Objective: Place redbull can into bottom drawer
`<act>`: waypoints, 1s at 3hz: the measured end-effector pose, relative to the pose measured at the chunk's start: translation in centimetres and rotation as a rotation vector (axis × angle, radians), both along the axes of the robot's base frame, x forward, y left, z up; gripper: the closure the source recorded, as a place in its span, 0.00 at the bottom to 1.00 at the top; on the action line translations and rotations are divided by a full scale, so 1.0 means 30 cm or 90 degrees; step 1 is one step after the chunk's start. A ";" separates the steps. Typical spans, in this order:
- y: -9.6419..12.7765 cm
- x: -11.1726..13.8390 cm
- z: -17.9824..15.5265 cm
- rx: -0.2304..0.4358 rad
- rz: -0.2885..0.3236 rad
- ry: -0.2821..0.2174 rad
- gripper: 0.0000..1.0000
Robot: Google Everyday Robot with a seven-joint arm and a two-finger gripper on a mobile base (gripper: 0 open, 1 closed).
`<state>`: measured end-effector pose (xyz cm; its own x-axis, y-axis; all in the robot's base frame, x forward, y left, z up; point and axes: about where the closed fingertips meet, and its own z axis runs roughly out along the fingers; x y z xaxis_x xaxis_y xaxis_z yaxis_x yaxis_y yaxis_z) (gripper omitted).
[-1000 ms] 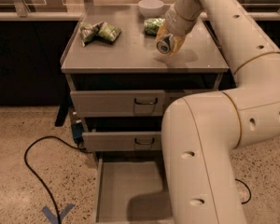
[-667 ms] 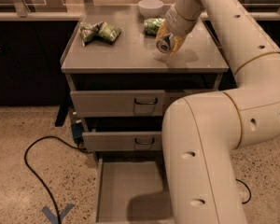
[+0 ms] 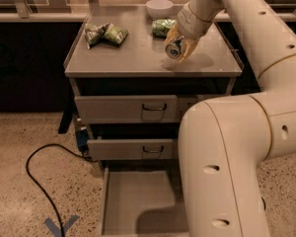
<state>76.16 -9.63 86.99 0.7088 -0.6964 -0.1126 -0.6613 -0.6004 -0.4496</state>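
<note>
The redbull can (image 3: 174,48) shows its shiny silver end and is held tilted a little above the cabinet top (image 3: 133,58), right of centre. My gripper (image 3: 178,44) is shut on the can, its yellowish fingers wrapped around it. The bottom drawer (image 3: 133,204) is pulled out at the bottom of the view, a wide grey tray with a plain floor; my arm hides its right part.
Green snack bags (image 3: 104,33) lie at the top's left, another green bag (image 3: 163,26) and a white bowl (image 3: 159,6) at the back. Two grey drawers with dark handles (image 3: 153,108) sit above the open one. A black cable (image 3: 44,174) loops on the floor at left.
The gripper with the can has shifted slightly toward the front of the cabinet top. Nothing else has moved.
</note>
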 end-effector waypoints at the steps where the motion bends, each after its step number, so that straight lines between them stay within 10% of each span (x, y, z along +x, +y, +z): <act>1: -0.005 -0.046 0.028 0.012 -0.006 0.012 1.00; 3: 0.028 -0.117 0.109 0.047 0.008 0.006 1.00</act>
